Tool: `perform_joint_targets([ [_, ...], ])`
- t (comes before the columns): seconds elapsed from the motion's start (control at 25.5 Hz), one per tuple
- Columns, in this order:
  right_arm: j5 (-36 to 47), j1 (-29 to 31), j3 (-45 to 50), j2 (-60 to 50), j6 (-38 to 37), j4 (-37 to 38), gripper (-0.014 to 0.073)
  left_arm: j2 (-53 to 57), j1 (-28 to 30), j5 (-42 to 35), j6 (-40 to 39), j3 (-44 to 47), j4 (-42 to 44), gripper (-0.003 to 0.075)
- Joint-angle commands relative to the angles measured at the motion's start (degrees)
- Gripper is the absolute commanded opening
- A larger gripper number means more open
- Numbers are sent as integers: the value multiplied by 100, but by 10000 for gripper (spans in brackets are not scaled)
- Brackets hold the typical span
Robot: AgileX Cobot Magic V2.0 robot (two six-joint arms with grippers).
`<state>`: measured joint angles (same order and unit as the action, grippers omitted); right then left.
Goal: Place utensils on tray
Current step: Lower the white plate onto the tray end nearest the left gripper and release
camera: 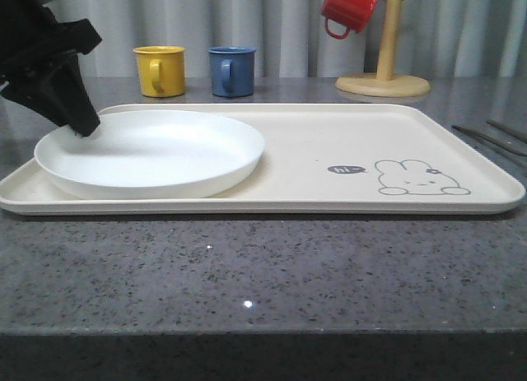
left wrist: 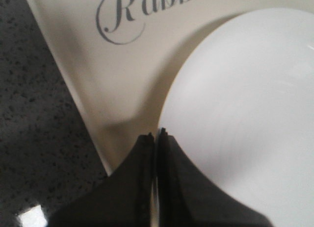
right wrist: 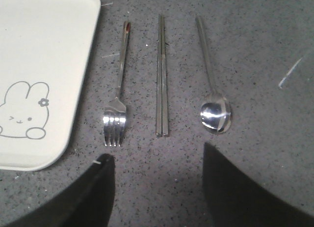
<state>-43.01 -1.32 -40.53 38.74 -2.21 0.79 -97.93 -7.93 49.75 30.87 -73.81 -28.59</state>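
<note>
Cream-coloured, the tray [camera: 313,142] is being seen whole in the front view, carrying a white plate [camera: 152,151] on its left half. On the grey countertop [right wrist: 255,55] just beside the tray's rabbit end, the fork [right wrist: 117,89], chopsticks [right wrist: 162,75] and spoon [right wrist: 212,80] are being shown by the right wrist view, lying parallel, apart from one another. The right gripper [right wrist: 157,197] is being held partly open above them, holding nothing. The left gripper [left wrist: 156,138] is being kept pressed together at the plate's rim.

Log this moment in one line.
left tool shut at plate rim | right tool open over chopsticks | tray no utensils
</note>
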Motion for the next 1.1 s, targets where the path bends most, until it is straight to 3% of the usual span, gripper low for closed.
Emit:
perform_joint_targets([
  [0.0,346,18,-202,8,26,34,433,150,-51,-467,8,-187,-244,20],
  [0.12,346,18,-202,8,26,34,433,150,-51,-550,8,-187,-274,97],
  [0.35,346,18,-202,8,26,34,433,150,-51,-475,8,-187,-274,325],
  [0.51,346,18,-202,8,26,34,433,211,-51,-389,19,-195,-274,419],
  [0.86,346,18,-202,8,26,34,433,1003,-64,-165,31,-184,-231,421],
  [1.06,346,18,-202,8,26,34,433,1824,-364,14,31,215,98,421],
])
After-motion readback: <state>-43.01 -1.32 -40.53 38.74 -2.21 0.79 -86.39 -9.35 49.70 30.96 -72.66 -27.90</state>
